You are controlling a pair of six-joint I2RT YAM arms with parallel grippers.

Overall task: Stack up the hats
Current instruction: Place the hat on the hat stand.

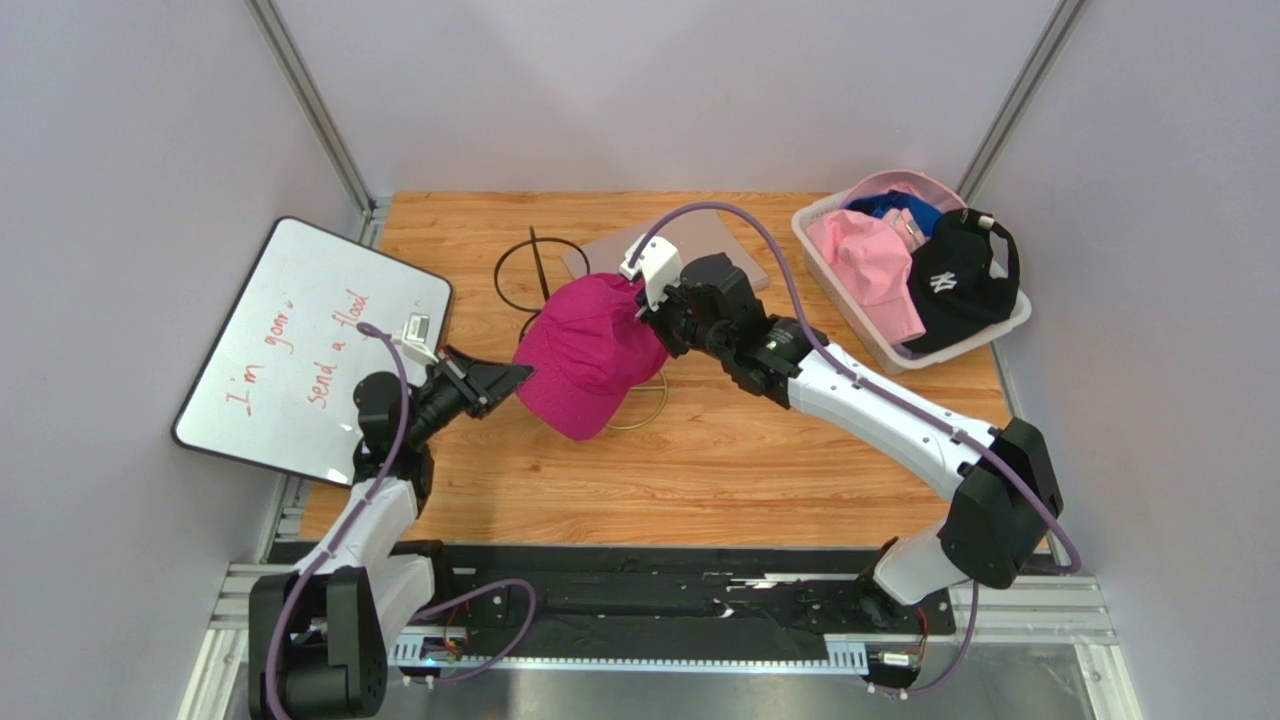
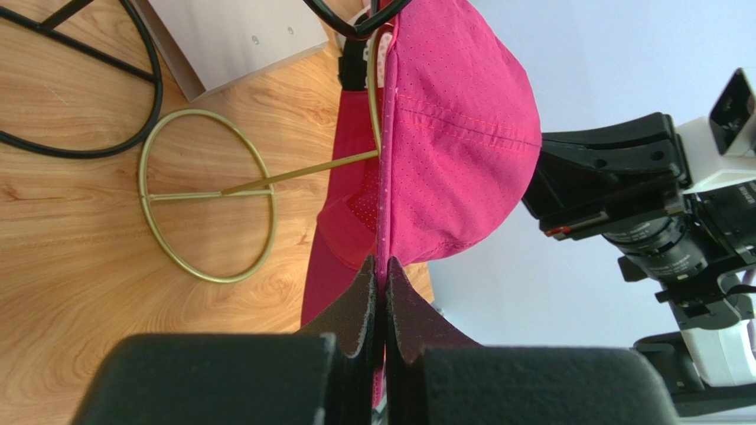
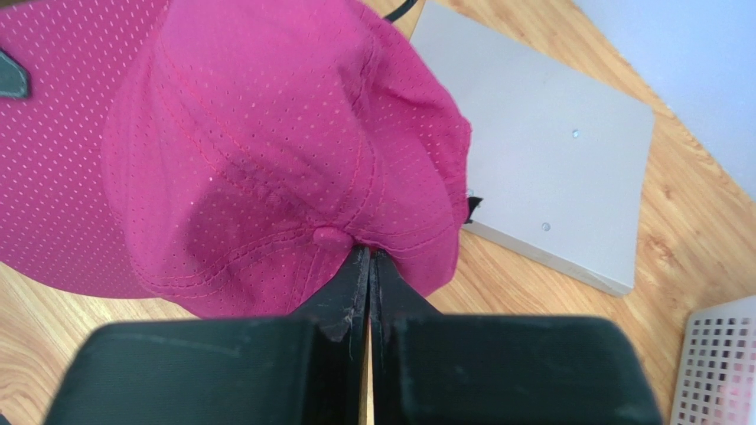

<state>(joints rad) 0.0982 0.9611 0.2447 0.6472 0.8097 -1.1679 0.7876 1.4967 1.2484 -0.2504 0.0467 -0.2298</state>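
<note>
Top external view: the magenta perforated-fabric baseball cap (image 1: 586, 360) hangs over the wooden worktop (image 1: 751, 450), rim clenched by the left fingers (image 2: 362, 305), crown pinched by the right fingers (image 3: 350, 288). A pink hat (image 1: 872, 270), black cap (image 1: 954, 278) and blue hat (image 1: 902, 203) wait in the white mesh basket (image 1: 842, 296); stacking looks barely begun.

Both arms reach inward over the worktop, end effectors closed.
The left end effector (image 2: 381, 266), on a short, low arm angled right, clamps the edge of the magenta cap (image 1: 586, 360). The right end effector (image 3: 368, 258), its arm stretched far leftward, pinches the crown.
</note>
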